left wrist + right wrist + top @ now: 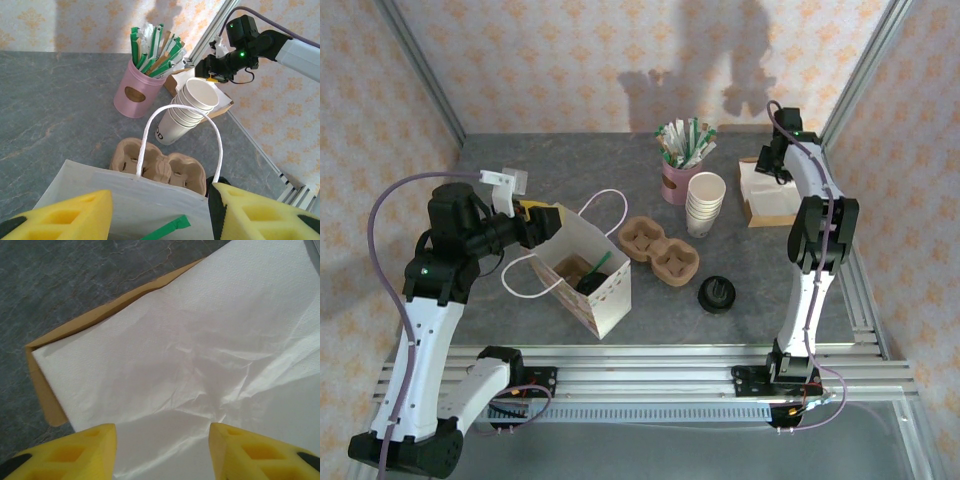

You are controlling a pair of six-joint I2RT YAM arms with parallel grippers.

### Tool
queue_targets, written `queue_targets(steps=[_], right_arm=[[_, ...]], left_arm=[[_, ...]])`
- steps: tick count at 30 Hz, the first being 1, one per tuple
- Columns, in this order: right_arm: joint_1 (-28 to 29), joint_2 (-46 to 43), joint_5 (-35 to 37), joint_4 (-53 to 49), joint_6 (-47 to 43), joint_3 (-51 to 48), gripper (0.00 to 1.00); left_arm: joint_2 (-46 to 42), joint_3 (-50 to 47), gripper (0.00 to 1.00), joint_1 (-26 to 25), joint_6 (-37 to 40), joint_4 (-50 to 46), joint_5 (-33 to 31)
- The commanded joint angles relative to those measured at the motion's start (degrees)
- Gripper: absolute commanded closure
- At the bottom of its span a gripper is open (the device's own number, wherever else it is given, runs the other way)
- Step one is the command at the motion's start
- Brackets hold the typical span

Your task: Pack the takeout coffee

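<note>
The takeout coffee [588, 284] is seen standing inside the white paper bag [611, 291], its black lid showing down in the open mouth, with a green stick [601, 262] slanting up beside it. The bag's walls are closed round it on every side, and two cord handles are looped out, one to the bag's far side and one to its left.

Just right of the bag a brown two-cup carrier [660, 252] is laid flat, and past that a loose black lid [717, 294] is set on the grey surface [520, 170]. Beyond the carrier, farther from the bag, a stack of white cups [705, 205] and a pink tin of sticks [676, 180] are placed close together. Open surface is left behind the bag and to its left; the near edge lies just in front of it.

The left gripper [542, 222] is held at the bag's left rim, jaws parted, with the bag's wall [150, 200] lying between the yellow fingers [75, 215]; contact cannot be judged. Well right of the bag, the right gripper [769, 158] is poised over a pile of white napkins [200, 340] in a cardboard tray [45, 395], jaws apart, nothing gripped.
</note>
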Motion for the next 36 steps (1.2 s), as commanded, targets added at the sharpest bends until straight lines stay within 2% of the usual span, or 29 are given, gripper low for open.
queue_targets(steps=[1,5,10,18,27,32,36], right_arm=[[-2.97,2.31,0.09,-3.57,1.10,2.28,0.48],[-4.99,3.21,-1.49,-4.85,1.54,2.24,0.46],[-4.98,3.36,-0.29,-4.99,-0.12,1.06,0.46],[-4.99,4.32,-4.01,-3.98,0.67,1.27,0.47],[-5.03,6.33,-3.17,-5.10,0.30,1.80,0.48],[-4.96,7.29,-3.00,-5.45,0.21,2.45,0.56],[-5.04,7.49,-2.63,-5.55,-0.13,2.42,0.68]], left_arm=[[0.05,-0.56,0.46,0.67,-0.24,0.90,-0.14],[0.06,-0.61,0.46,0.96,-0.52,1.13,0.07],[0.05,-0.70,0.46,1.16,-0.73,1.34,0.27],[0.27,-0.85,0.46,1.25,-0.47,1.29,0.20],[0.26,-0.87,0.45,1.34,-0.65,1.35,0.11],[0.23,-0.96,0.45,1.39,-0.59,1.30,0.14],[0.16,-0.96,0.45,1.34,-0.65,1.38,0.11]])
